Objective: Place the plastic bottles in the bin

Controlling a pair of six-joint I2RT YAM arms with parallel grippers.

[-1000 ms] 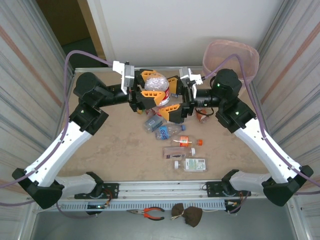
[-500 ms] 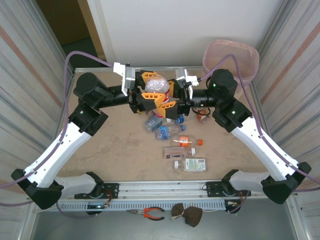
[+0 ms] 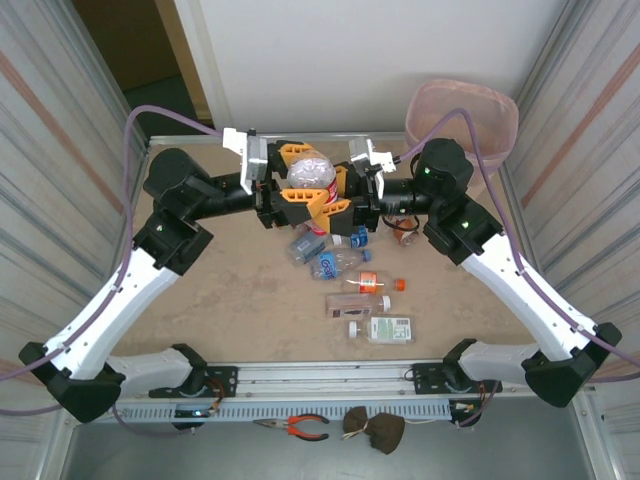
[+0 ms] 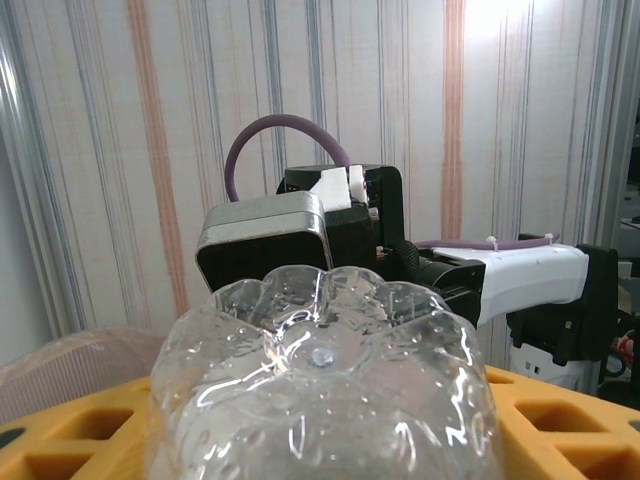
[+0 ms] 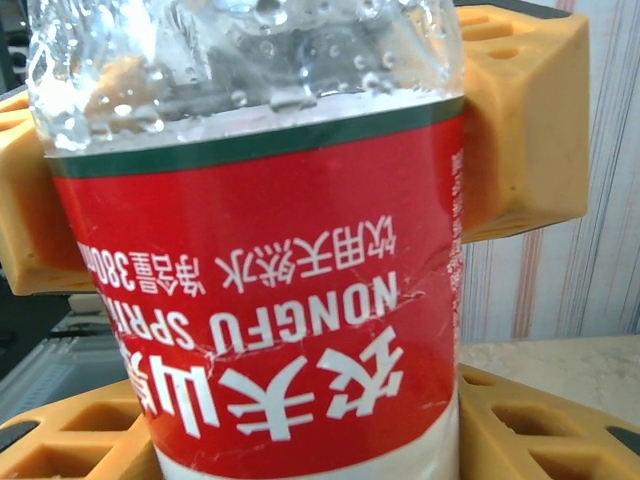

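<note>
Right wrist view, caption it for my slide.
Clear bottle with red Nongfu Spring label, seen upside down, between orange jaws.

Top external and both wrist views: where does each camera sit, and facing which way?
Top external: above, behind the bases, looking down at the table; left arm, right arm show.
Left wrist: faces the clear bottle base-on, right arm behind; own fingers below.
Right wrist: faces its red label; own fingers below.
Both wrist views share that bottle.
</note>
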